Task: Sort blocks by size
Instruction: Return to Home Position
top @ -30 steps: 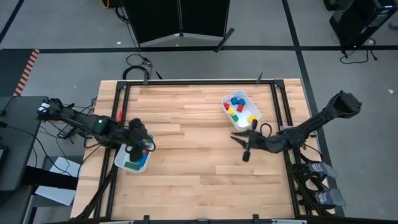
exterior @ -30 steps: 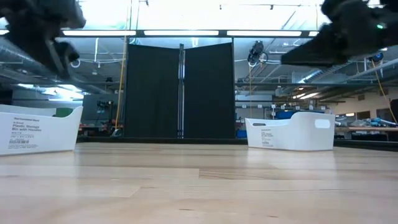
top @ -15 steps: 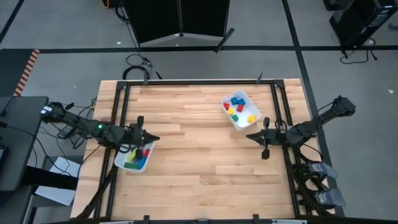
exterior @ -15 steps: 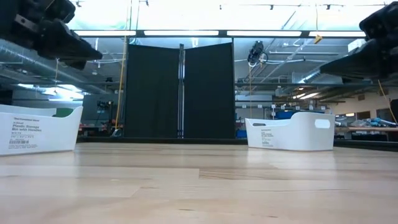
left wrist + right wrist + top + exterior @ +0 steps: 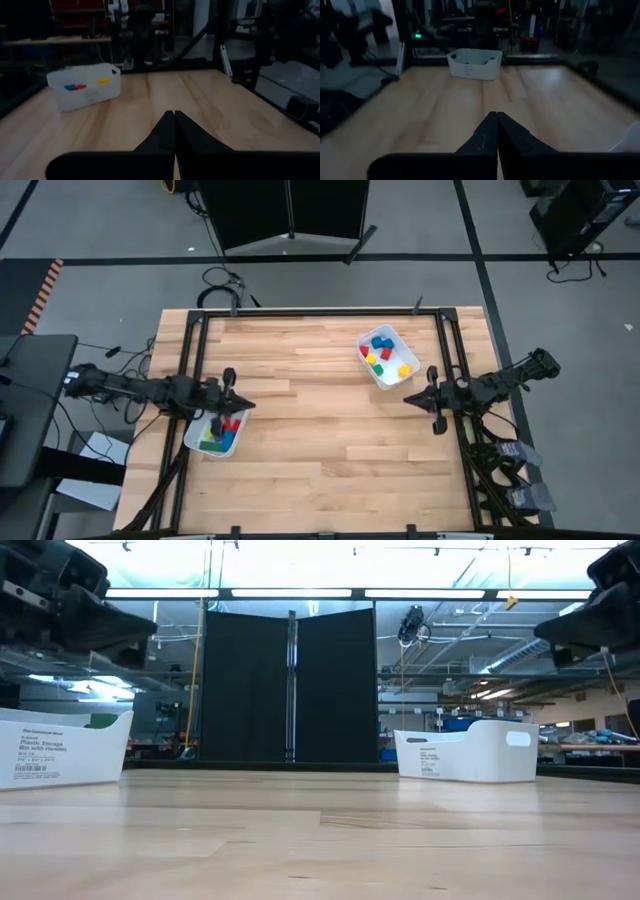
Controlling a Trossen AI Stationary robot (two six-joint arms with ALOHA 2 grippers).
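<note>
The blocks lie in two white trays. The left tray (image 5: 192,438) near the table's left edge holds red, blue and green blocks (image 5: 222,432). The far-right tray (image 5: 408,352) holds blue, red, yellow and green blocks (image 5: 380,352). My left gripper (image 5: 246,404) hangs shut and level over the left tray's inner edge, pointing right, with nothing in it (image 5: 174,114). My right gripper (image 5: 407,400) is shut and holds nothing, pointing left just near of the right tray (image 5: 497,115). In the low view both grippers (image 5: 140,628) (image 5: 545,632) hang well above the table.
A broad stretch of bare wooden table top (image 5: 320,430) lies between the two grippers. A black metal frame (image 5: 300,310) runs along the table's far edge and both sides. In the low view the trays (image 5: 60,745) (image 5: 470,750) stand at the far left and far right.
My left gripper has risen from over the left tray and tipped from pointing down to level, shifting slightly toward the table's middle. My right gripper has pulled back toward the table's right edge. The blocks and trays have stayed in place.
</note>
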